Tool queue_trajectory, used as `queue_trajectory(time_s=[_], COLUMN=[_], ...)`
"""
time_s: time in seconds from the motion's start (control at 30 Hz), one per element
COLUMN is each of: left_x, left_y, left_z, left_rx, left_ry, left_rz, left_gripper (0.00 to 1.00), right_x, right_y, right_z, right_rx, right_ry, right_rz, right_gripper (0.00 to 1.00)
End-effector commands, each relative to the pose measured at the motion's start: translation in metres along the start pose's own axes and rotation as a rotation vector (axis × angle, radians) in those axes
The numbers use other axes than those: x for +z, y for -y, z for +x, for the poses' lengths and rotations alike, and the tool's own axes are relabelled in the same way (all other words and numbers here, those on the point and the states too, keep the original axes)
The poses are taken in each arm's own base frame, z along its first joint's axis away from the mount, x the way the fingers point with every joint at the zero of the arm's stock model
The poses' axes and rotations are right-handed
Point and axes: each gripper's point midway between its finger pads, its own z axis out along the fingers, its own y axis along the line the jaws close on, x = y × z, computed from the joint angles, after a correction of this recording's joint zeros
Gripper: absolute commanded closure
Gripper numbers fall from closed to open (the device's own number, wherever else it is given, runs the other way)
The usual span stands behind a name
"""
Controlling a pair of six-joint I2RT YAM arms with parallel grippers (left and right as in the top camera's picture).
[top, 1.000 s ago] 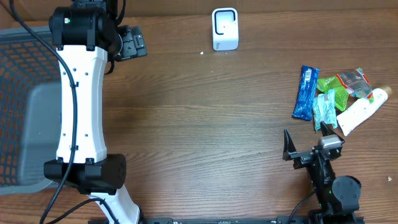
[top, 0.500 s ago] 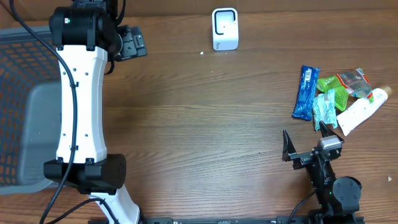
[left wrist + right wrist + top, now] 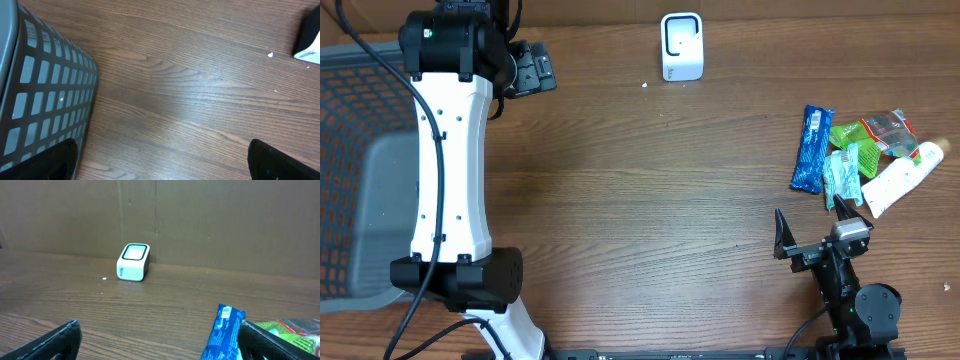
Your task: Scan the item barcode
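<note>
Your left gripper (image 3: 530, 70) is hanging wide open and empty at upper left; your right gripper (image 3: 813, 228) is gaping empty at lower right, below the packets (image 3: 811, 148).

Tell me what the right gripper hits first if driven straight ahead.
Hard to say: the blue packet is lying just ahead on the right side, but whether the open right gripper would meet it or pass above it can't be told. The middle of the path is bare table; the gripper's height above it is unclear.

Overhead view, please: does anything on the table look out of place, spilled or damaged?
Nothing looks spilled or damaged. Only a tiny white speck lies on the table just left of the white scanner, and the packets sit in a loose, overlapping heap.
</note>
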Motion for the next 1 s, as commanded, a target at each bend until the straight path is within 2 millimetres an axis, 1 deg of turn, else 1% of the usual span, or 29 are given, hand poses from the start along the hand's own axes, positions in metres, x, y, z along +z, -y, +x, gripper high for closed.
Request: queue_trajectory(time_s=[0.0,0.07,0.1,0.2,0.27,0.33,0.43,0.57,0.73,0.8,0.83,0.97], left_x=[0.000,-0.005,-0.010,-0.032,-0.044,-0.051,-0.057,-0.060,-0.062,-0.058,-0.054,-0.042], left_y=[-0.004,-0.006,-0.010,-0.013,-0.011,-0.007,0.001,0.000,-0.013,-0.019,-0.023,-0.025], left_z=[0.001,0.002,-0.002,-0.011,-0.016,-0.016,-0.008,0.017,0.056,0.075,0.092,0.123], left_rx=[0.020,0.021,0.015,-0.005,-0.018,-0.012,0.043,0.121,0.130,0.151,0.171,0.208], left_ry=[-0.004,0.003,0.032,0.123,0.190,0.256,0.390,0.535,0.710,0.774,0.827,0.910], left_rz=[-0.022,-0.026,-0.039,-0.020,0.018,0.076,0.179,0.235,0.263,0.260,0.266,0.328], left_gripper=[0.00,0.00,0.00,0.01,0.01,0.00,0.00,0.00,0.00,0.01,0.00,0.01], right_x=[0.000,0.000,0.000,0.000,0.000,0.000,0.000,0.000,0.000,0.000,0.000,0.000], right_y=[0.000,0.000,0.000,0.000,0.000,0.000,0.000,0.000,0.000,0.000,0.000,0.000], right_z=[0.002,0.002,0.002,0.002,0.002,0.002,0.002,0.002,0.002,0.002,0.002,0.002], right_rx=[-0.001,-0.001,-0.001,-0.001,-0.001,-0.001,-0.001,-0.001,-0.001,-0.001,-0.001,-0.001], right_ry=[0.003,0.003,0.003,0.003,0.003,0.003,0.003,0.003,0.003,0.003,0.003,0.003], right_rz=[-0.001,-0.001,-0.001,-0.001,-0.001,-0.001,-0.001,-0.001,-0.001,-0.001,-0.001,-0.001], right_gripper=[0.00,0.00,0.00,0.00,0.00,0.00,0.00,0.00,0.00,0.00,0.00,0.00])
